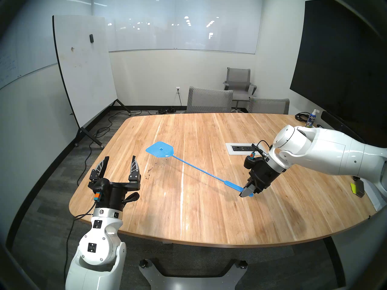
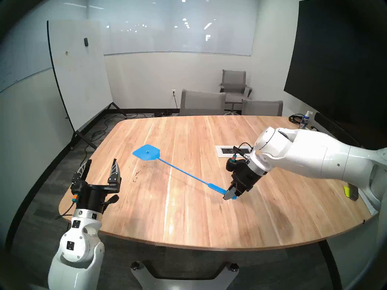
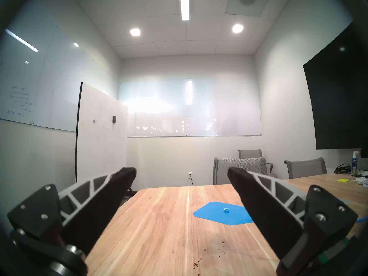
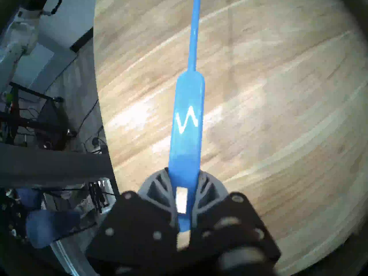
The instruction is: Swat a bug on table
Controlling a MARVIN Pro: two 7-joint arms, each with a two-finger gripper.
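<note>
A small meeting room, whiteboards on the walls, grey chairs (image 1: pixel 209 100) pushed in at the far side, and a big wood-plank table (image 1: pixel 209 210) filling the middle, with a silver power-outlet panel (image 1: pixel 240 148) set into it. On the right, the right gripper (image 1: pixel 247 193) is clamped tight on the very end of a blue fly swatter (image 1: pixel 188 164), its fingers (image 4: pixel 159 190) squeezed against the flat handle either side. The wrist angles down toward the wood, and the thin shaft runs away across the table to the left, the head of the swatter sitting out near the middle-left. Whether that head rests on the wood or floats just above it, I can't say. Now the bug (image 1: pixel 149 170): dark crumbs scattered on the table just in front of the swatter head, a little trail of specks between the head and the left arm. And the left gripper (image 1: pixel 120 162) is up above the table's near-left corner, fingers (image 3: pixel 99 200) spread wide, holding nothing, pointing out across the table toward those specks.
</note>
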